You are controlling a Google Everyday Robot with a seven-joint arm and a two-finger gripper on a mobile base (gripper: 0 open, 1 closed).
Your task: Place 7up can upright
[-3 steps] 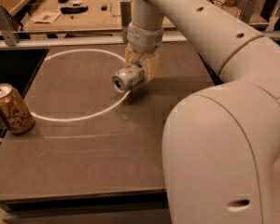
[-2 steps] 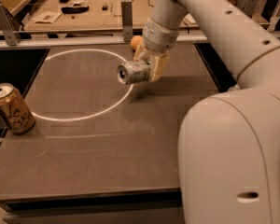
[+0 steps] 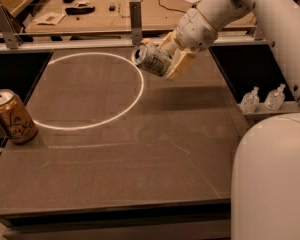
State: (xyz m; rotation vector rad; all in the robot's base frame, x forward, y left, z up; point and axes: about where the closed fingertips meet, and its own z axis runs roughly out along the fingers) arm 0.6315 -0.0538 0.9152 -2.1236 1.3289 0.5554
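Observation:
The 7up can (image 3: pixel 152 59) is a silver-white can with dark label marks. It is held tilted above the dark table (image 3: pixel 140 159), its top pointing left toward the white ring. My gripper (image 3: pixel 166 57) is shut on the can, with tan fingers (image 3: pixel 182 64) around its body. It hangs over the far middle of the table, just right of the white ring's (image 3: pixel 90 91) far edge. The white arm comes in from the upper right.
A gold-orange can with black script (image 3: pixel 11 116) stands upright at the table's left edge. Two small clear bottles (image 3: pixel 262 99) sit on a ledge at the right. A metal rail (image 3: pixel 135 19) and a wooden bench with clutter lie behind the table.
The gripper has lifted the can off the table and carried it up and to the right. The arm has swung away to the right; the can is now tilted.

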